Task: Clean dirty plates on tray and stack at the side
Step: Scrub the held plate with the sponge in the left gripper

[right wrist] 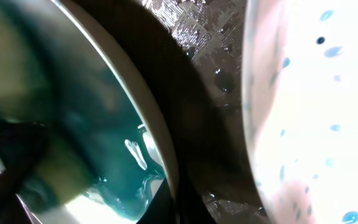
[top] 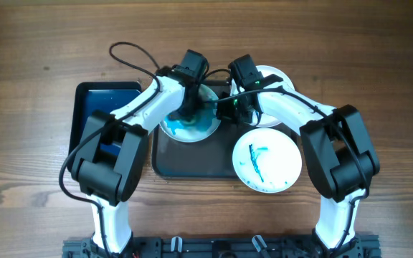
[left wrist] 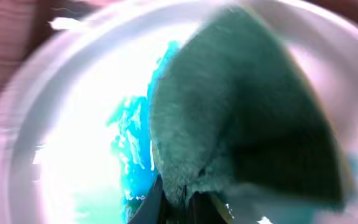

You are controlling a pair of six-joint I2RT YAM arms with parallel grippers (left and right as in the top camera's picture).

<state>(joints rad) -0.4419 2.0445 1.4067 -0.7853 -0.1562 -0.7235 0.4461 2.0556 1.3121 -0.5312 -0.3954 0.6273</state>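
**A:** Where's the dirty plate (top: 183, 129)?

**B:** At the tray (top: 192, 163)'s back-left corner. Your left gripper (top: 189, 113) grasps the sponge (left wrist: 247, 106). Your right gripper (top: 226, 109) is clenched at the rim (apparently pinching it). Scrub in small, flat circles without tipping it.

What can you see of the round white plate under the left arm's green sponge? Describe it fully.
The round white plate looks like smooth glossy ware with a shallow raised rim. Wet blue-teal smears cover much of its middle. It lies flat at the back left of the dark grey rectangular tray. The green sponge, gripped in the left hand, presses on its centre, and the right hand appears to pinch its right rim.
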